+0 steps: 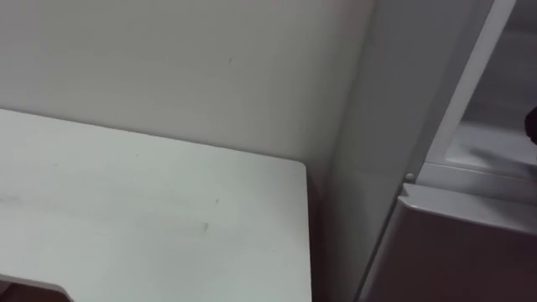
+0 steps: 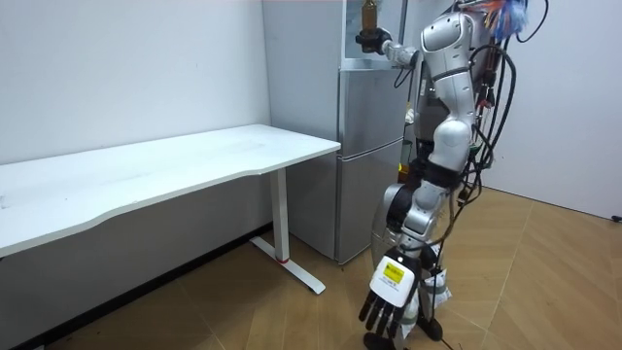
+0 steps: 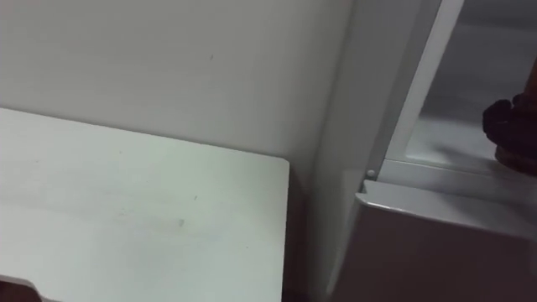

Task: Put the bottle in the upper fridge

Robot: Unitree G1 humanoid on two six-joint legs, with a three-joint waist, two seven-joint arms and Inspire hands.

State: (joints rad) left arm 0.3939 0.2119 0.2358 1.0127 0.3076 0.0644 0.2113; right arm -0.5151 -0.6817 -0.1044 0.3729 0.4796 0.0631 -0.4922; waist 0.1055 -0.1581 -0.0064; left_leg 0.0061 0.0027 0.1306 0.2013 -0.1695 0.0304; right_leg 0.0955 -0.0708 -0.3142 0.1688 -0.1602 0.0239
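While robot stands at fridge (image 2: 369,165), I see right hand (image 2: 370,41) up in upper compartment opening, fingers wrapped round brown bottle (image 2: 368,14) — bottle upright, long axis vertical, neck toward 12 o'clock. Left hand (image 2: 389,297) hangs low, fingers loose. White table (image 2: 194,160) — at fridge's 9 o'clock in room view.

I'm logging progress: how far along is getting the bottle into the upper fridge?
Done: the robot stands at the fridge, its upper compartment open. In hand: the right hand grips the bottle, raised at that opening. Still to do: setting it on the shelf and letting go. The left hand hangs open.
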